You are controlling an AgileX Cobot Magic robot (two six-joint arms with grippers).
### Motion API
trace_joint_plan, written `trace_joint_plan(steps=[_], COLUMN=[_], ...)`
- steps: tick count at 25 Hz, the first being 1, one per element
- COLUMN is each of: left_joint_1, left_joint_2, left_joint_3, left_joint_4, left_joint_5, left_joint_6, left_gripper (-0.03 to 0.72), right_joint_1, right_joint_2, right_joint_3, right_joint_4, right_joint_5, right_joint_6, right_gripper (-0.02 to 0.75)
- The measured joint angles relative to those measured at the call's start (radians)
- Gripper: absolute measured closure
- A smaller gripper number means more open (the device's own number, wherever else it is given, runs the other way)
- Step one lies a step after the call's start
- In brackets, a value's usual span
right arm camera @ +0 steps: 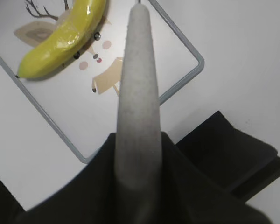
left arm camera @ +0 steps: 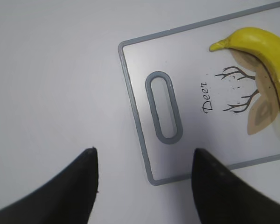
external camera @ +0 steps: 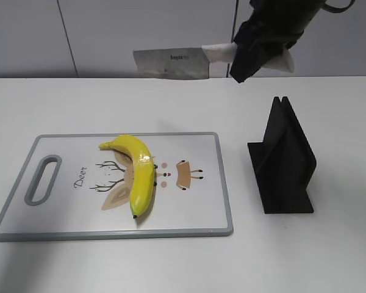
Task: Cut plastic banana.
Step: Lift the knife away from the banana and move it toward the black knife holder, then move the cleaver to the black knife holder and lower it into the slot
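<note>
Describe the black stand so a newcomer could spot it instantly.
Start at the cutting board with the deer print and the plastic banana. Just off its right edge, on the bare white table, stands the black stand. It is the only dark, upright, wedge-shaped thing, slotted at the top.

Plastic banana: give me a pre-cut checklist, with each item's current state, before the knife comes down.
1. Knife held in the right gripper: ok, the fingers are closed on its white handle.
2. Plastic banana on the cutting board: ok, it lies across the deer print, whole and uncut.
3. Blade over the banana: not ok, in the exterior view the knife hangs high, behind the board's far edge.
4. Left gripper steadying the banana: not ok, it is open above the table near the board's handle slot, touching nothing.
5. Black knife stand clear of the cutting path: ok, it stands on the table to the right of the board.
6. Blade edge pointing down: cannot tell.
</note>
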Motion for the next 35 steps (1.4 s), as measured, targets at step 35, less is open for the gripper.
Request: trace_joint_plan(steps=[35], left_joint_1=[0.007], left_joint_2=[-1.427], left_joint_3=[0.868], left_joint_4=[-0.005], left_joint_5=[-0.15], left_joint_6=[-0.05], left_gripper=[0.107], right_joint_1=[0.0], right_joint_2=[-0.679], right_joint_3=[0.782], right_joint_4=[-0.153], right_joint_5=[-0.382], right_joint_6=[0.624], right_gripper=[0.571])
